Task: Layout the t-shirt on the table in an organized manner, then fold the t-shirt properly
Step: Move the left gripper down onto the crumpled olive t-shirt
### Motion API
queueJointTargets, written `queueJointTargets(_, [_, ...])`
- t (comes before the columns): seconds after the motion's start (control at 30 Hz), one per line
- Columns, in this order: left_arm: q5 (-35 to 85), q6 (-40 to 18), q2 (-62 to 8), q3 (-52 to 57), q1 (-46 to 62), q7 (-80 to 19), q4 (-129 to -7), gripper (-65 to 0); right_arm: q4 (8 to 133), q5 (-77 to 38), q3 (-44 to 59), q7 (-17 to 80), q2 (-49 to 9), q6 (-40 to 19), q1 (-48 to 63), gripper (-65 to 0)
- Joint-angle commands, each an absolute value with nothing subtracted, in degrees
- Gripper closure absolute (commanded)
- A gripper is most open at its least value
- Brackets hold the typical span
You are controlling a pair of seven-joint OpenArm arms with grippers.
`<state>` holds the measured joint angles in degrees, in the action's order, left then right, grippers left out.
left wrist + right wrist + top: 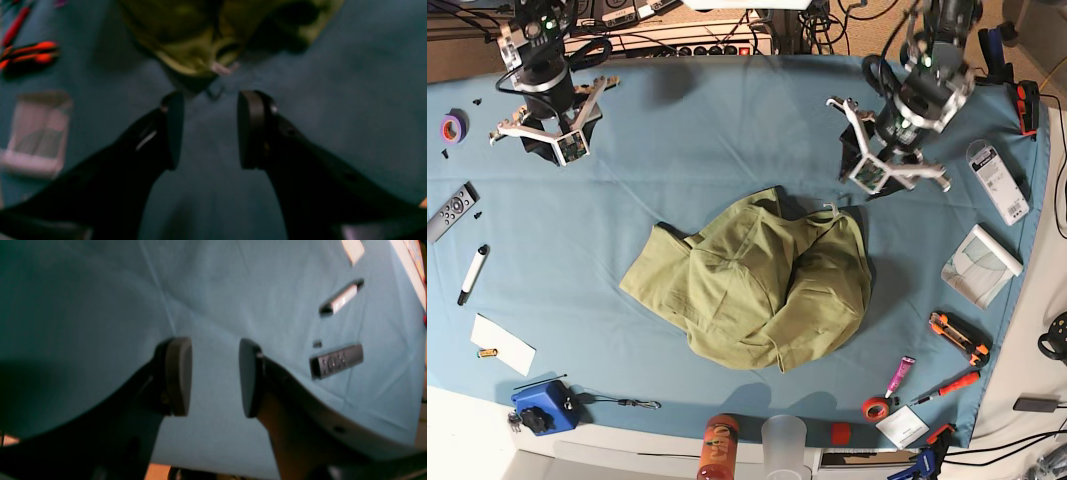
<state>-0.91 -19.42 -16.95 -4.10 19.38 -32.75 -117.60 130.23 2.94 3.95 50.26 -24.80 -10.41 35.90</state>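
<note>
The olive-green t-shirt (757, 285) lies crumpled in a heap at the middle of the table (727, 130), which has a teal-blue cloth over it. In the left wrist view the shirt (206, 33) is just ahead of my left gripper (211, 130), with its small white tag (223, 68) nearest the fingertips. That gripper is open, empty and above the cloth; in the base view it (872, 180) hovers just beyond the shirt's far right edge. My right gripper (215, 376) is open and empty over bare cloth (100, 306), at the far left (552, 140), well away from the shirt.
A remote (449, 212), marker (471, 272) and white paper (502, 344) lie along the left edge. A clear packet (982, 264), orange box cutter (957, 337) and tape sit on the right. A blue box (540, 408), bottle (717, 448) and cup (784, 440) line the near edge.
</note>
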Motion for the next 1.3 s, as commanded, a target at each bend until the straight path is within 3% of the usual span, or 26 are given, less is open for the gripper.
queueJointTargets(0.0, [-0.08, -19.84, -17.32, -3.99, 17.47, -30.76, -116.77, -27.1, 129.91, 2.9, 4.23, 49.21, -25.36, -10.37, 35.14, -23.6])
queueJointTargets(0.33, [2.07, -28.21, -20.36, -4.01, 8.54, -28.62, -110.48, -27.2, 121.38, 0.91, 4.23, 47.57, -25.36, -12.43, 29.87, -23.6])
queueJointTargets(0.6, [-0.45, -28.51, -21.54, -9.32, 4.32, -28.38, -105.91, -27.2, 121.38, 0.8, 4.23, 46.92, -25.21, -12.91, 28.53, -23.6])
queueJointTargets(0.9, [-10.81, -18.74, -22.52, -22.9, -1.58, -28.71, -98.7, -29.0, 121.38, 0.89, 4.23, 47.0, -25.21, -12.93, 28.56, -23.6])
queueJointTargets(1.03, [-10.94, -18.63, -22.55, -23.88, -2.59, -28.95, -96.53, -28.9, 121.38, 0.91, 4.23, 46.94, -25.21, -12.93, 28.56, -23.6])
queueJointTargets(1.27, [-10.92, -14.15, -22.55, -23.83, -3.03, -29.15, -95.46, -16.7, 121.38, 0.89, 4.23, 46.85, -25.21, -12.93, 28.53, -23.6])
